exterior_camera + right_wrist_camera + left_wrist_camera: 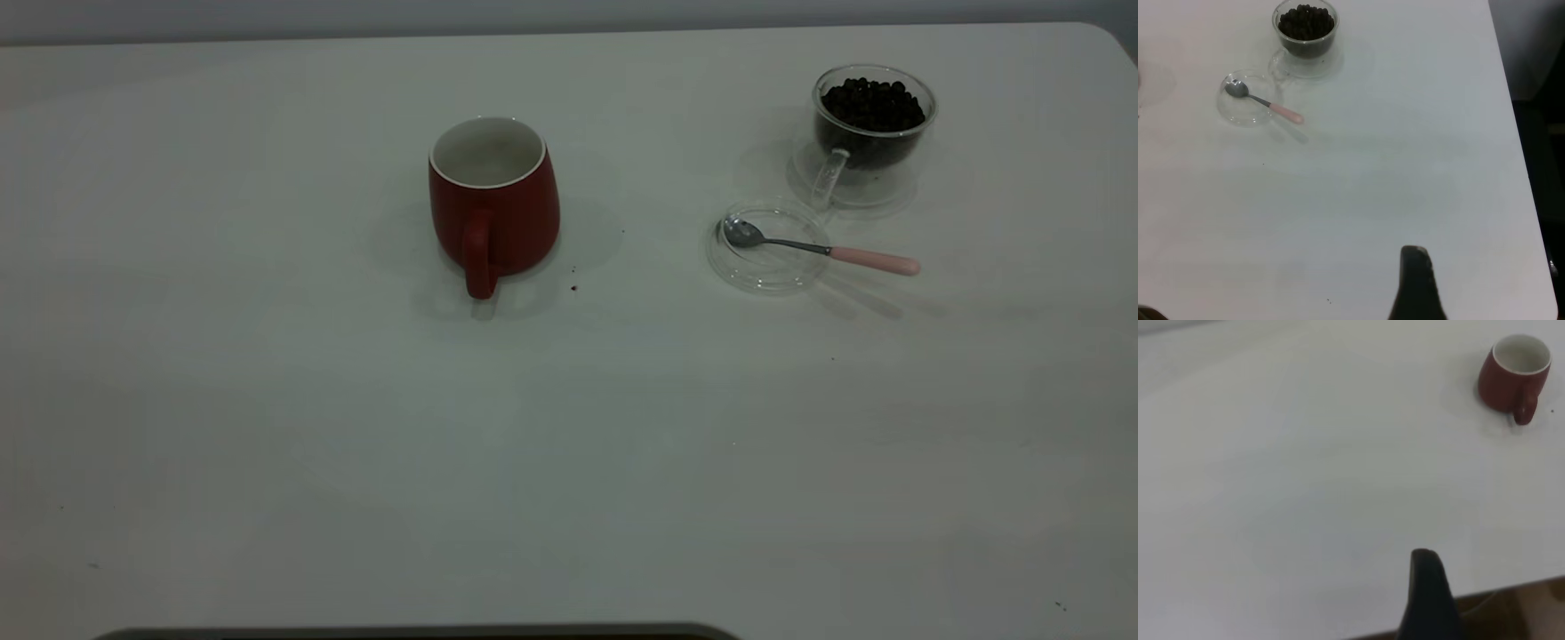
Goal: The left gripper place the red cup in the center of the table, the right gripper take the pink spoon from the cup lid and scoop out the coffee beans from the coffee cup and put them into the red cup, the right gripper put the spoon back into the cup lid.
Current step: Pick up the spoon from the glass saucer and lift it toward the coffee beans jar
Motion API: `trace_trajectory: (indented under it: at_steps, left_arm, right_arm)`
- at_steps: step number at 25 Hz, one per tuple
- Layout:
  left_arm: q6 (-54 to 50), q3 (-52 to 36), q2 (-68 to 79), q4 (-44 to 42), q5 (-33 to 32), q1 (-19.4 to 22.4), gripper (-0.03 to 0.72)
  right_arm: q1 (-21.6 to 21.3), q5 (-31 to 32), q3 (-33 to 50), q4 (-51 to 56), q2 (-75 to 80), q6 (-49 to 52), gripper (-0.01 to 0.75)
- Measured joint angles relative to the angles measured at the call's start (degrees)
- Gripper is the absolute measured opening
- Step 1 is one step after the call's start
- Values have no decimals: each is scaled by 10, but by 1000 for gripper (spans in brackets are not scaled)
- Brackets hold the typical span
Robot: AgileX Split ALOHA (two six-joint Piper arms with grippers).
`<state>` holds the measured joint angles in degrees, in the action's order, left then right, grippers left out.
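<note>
On table (267, 400): empty red cup (494, 200), coffee cup (871, 124) heaped with coffee beans (871, 105).

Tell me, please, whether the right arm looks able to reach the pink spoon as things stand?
Probably yes. The pink spoon lies with its bowl in the cup lid and its handle jutting out over the table, away from the coffee cup. Nothing lies between it and the right gripper.

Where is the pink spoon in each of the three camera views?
Exterior view: the pink spoon is at right, its bowl in the glass lid, handle pointing right.
Left wrist view: not in it; only the red cup shows.
Right wrist view: upper left, bowl in the lid.
Shared landmark: the glass cup of coffee beans just behind it.
</note>
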<state>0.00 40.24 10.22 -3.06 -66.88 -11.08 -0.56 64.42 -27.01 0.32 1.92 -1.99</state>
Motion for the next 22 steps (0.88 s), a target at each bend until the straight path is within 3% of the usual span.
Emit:
trace_trajectory:
  at_steps: [7, 22]
  left_arm:
    - [0, -82, -53, 19, 9, 63, 569]
    - [0, -123, -113, 20, 20, 67, 569]
  right_arm:
    - [0, 0, 0, 0, 0, 0, 589]
    - [0, 1, 0, 0, 0, 0, 589]
